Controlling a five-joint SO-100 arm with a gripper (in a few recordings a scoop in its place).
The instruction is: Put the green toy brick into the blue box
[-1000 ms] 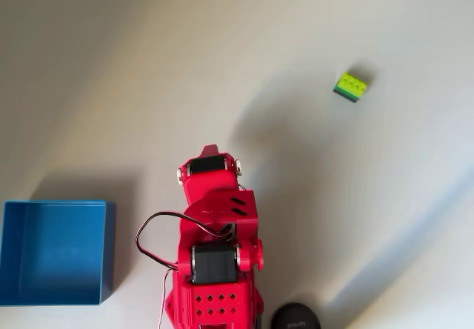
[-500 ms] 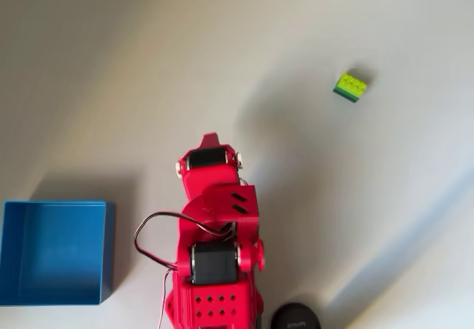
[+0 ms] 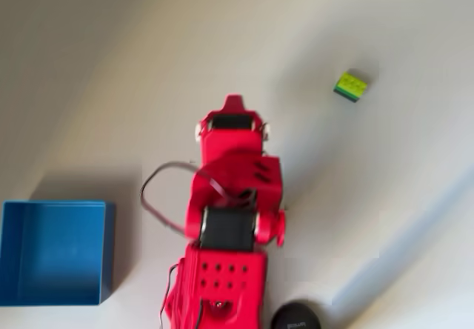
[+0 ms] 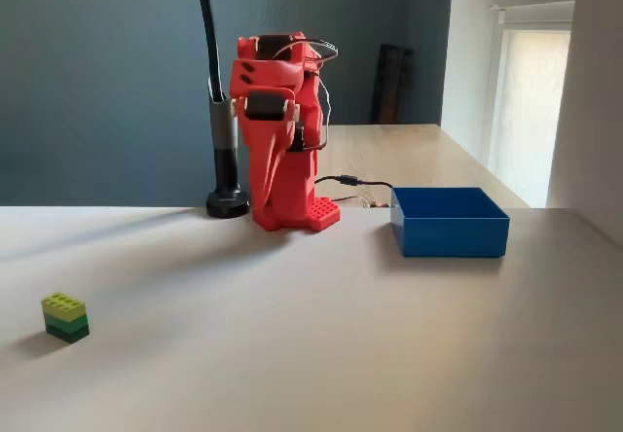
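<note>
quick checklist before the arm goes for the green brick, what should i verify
1. Green toy brick located: ok, it sits alone on the table, upright with studs up in the fixed view.
2. Path from arm to brick free: ok, bare tabletop between them in the overhead view.
3. Blue box ready: ok, open-topped, nothing seen inside, at the opposite side of the arm from the brick.
4. Gripper state: cannot tell, the red arm is folded up near its base and its fingers are not distinguishable.
5. Cable clear of the reach: cannot tell, it loops out beside the arm on the box side.
</note>
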